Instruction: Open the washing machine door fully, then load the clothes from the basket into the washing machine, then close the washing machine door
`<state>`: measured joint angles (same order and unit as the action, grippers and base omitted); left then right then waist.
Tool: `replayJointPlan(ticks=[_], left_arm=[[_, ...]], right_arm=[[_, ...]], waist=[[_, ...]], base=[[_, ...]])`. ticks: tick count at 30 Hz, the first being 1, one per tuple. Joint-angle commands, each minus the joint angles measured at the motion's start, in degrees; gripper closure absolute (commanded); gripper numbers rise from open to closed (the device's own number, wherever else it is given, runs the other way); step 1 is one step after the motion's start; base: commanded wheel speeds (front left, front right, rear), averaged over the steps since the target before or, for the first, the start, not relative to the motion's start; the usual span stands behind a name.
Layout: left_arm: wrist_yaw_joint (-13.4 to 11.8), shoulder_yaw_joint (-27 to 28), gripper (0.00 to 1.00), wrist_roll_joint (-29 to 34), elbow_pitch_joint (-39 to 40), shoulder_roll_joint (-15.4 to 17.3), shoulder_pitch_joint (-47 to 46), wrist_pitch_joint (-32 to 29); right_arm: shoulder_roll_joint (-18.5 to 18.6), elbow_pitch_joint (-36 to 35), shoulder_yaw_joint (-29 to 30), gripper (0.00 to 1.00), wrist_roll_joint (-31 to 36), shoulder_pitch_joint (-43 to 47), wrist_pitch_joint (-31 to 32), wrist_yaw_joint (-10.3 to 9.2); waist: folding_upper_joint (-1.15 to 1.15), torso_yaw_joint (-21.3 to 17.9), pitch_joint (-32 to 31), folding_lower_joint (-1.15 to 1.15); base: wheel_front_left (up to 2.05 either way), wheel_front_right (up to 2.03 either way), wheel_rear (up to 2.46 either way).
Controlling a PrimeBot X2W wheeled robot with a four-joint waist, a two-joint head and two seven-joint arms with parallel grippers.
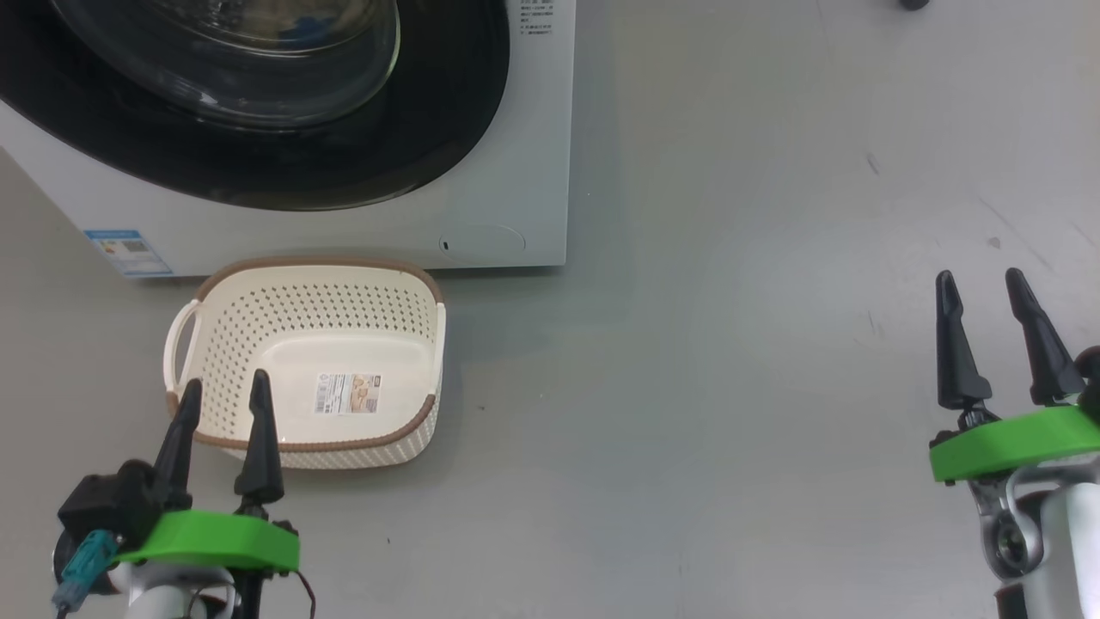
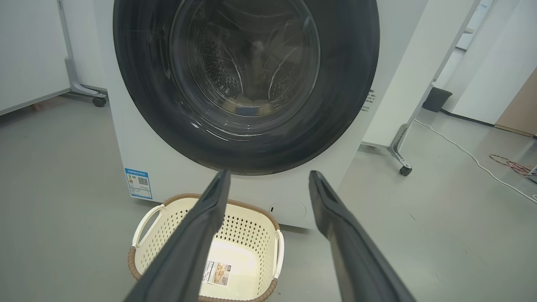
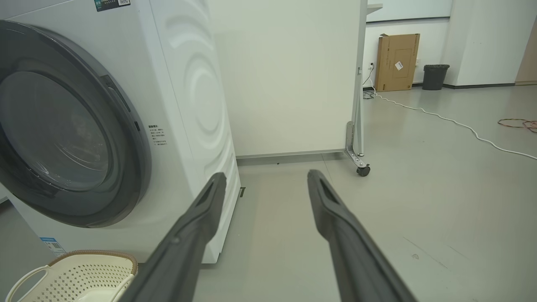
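My left hand [image 1: 225, 380] and right hand [image 1: 980, 275] both hang released and empty, I judge because the basket [image 1: 318, 260] is bare and the washing machine door [image 1: 447, 103] sits shut.

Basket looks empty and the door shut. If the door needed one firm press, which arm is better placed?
Left. The left gripper hangs by the basket, open fingers aimed straight at the washing machine door. The right gripper, also open, sits off beyond the corner of the washing machine, over floor.
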<state>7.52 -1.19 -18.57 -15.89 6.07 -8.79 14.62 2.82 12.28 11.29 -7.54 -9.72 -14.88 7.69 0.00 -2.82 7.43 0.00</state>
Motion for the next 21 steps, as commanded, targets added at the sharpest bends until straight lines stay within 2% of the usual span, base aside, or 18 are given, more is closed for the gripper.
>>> replayJointPlan(ticks=[1,21], left_arm=[[0.0,2.3,0.0,0.8,1.8,0.8,-0.9,0.4],[0.0,2.7,0.0,2.9,1.3,0.7,-0.7,0.4]], right_arm=[[0.1,-1.6,-1.3,0.0,0.2,-0.5,-0.1,-0.2],[0.1,-1.8,-1.7,0.0,0.2,-0.4,-0.1,-0.2]], waist=[[0.0,0.0,-0.1,0.0],[0.0,0.3,-0.1,0.0]], base=[[0.0,0.0,0.0],[0.0,0.0,0.0]])
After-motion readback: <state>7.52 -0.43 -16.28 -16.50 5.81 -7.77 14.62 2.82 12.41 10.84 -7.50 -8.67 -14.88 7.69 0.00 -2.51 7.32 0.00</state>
